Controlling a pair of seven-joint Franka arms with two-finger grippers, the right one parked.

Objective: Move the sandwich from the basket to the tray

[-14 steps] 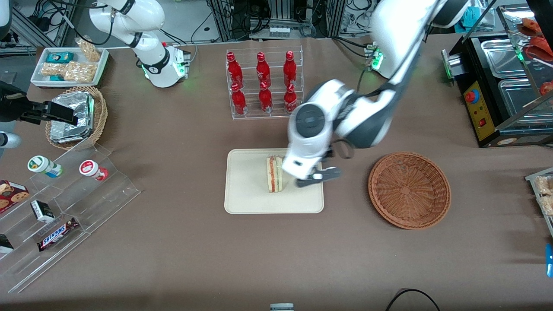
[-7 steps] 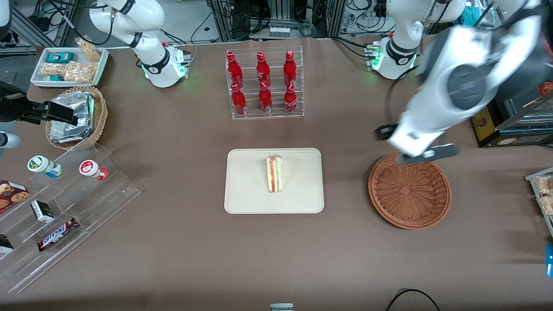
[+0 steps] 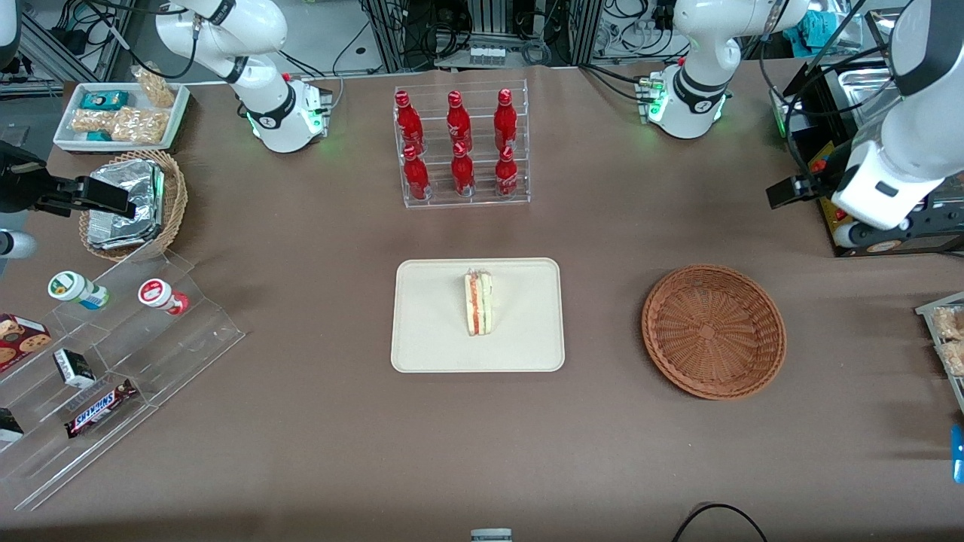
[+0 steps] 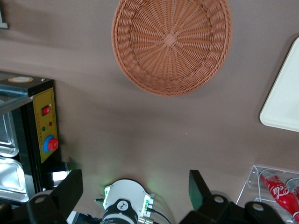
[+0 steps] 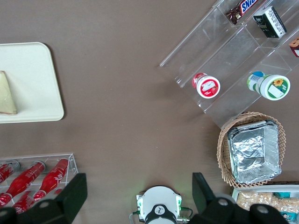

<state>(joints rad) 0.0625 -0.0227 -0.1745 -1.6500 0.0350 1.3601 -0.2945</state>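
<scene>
I see the sandwich wedge [image 3: 478, 303] upright on the cream tray [image 3: 429, 346], wicker basket [image 3: 713, 330] bare; the gripper [image 4: 135, 186], spread and unladen, hangs near the black appliance [image 3: 866, 226]; soft, light bread, best pinched gently across its flat faces.

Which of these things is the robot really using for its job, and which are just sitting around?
Part of the job:
- sandwich, lying on the tray
- basket, with nothing in it
- gripper, jaws open, up by the working arm's end of the table

Just sitting around:
- red bottles in a clear rack
- foil packets in a tan basket
- Snickers bar
</scene>
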